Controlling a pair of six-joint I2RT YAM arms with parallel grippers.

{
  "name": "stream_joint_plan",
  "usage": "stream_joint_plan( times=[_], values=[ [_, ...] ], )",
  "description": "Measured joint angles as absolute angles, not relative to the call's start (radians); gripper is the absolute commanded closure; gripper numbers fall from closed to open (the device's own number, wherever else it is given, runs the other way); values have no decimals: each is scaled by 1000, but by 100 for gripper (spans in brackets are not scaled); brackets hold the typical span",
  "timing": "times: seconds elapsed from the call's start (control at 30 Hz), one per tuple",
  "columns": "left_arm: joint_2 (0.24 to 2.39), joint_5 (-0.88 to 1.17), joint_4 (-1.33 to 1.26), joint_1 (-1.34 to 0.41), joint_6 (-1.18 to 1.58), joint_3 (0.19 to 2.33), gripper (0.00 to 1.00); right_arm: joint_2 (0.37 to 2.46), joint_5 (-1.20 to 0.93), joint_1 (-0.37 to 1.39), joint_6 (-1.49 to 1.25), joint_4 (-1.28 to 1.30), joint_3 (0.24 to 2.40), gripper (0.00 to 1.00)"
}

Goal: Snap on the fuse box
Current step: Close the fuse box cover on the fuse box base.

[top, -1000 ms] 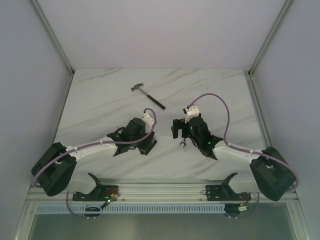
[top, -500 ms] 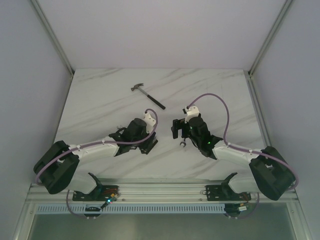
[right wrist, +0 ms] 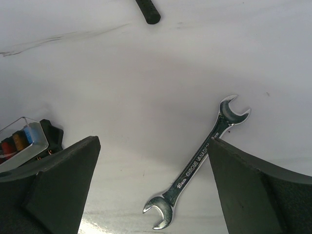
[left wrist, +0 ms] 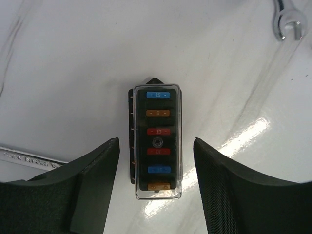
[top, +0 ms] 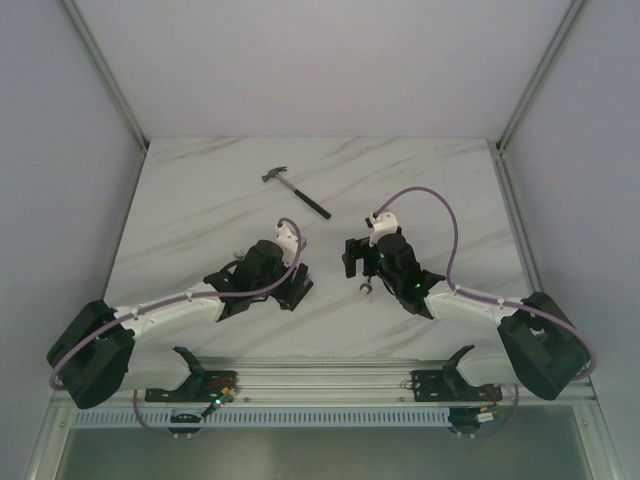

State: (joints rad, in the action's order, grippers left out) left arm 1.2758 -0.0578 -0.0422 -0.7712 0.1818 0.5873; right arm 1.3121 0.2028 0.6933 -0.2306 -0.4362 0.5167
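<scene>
The fuse box (left wrist: 157,141) is a small black block with blue, orange and red fuses under a clear cover. It lies flat on the white marble table, lengthwise between my fingers in the left wrist view. My left gripper (left wrist: 156,187) is open and straddles its near end, with a gap on each side and no contact. In the top view the left gripper (top: 294,287) hides part of the box. My right gripper (right wrist: 153,187) is open and empty above the table. One corner of the fuse box (right wrist: 30,140) shows at the left of its view.
A silver 16 mm wrench (right wrist: 200,163) lies under the right gripper (top: 354,258), and shows in the top view (top: 367,289). A second wrench (left wrist: 29,157) lies left of the fuse box. A black-handled hammer (top: 296,190) lies farther back.
My left arm has drawn back and to the left, lowering its elbow and shoulder; its gripper has shifted slightly left. The right arm has barely moved.
</scene>
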Motion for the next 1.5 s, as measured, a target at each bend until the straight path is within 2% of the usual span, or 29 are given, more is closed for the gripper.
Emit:
stream_joint_plan(
  times=[0.33, 0.47, 0.73, 1.07, 1.3, 1.5],
  values=[
    [1272, -58, -23, -772, 231, 580, 47, 1319, 202, 693, -231, -437, 517, 0],
    [1282, -60, -13, -778, 254, 569, 49, 1325, 202, 693, -231, -437, 517, 0],
    [1292, -78, -30, -793, 292, 565, 59, 1342, 194, 693, -231, -438, 517, 0],
    [1401, -223, -125, -938, 427, 604, 66, 1344, 179, 693, -231, -439, 517, 0],
    [1510, -324, -161, -1015, 545, 677, 65, 1345, 142, 693, -233, -431, 517, 2],
    [1542, -352, -145, -1053, 634, 721, 42, 1344, 68, 693, -288, -388, 534, 4]
  ],
)
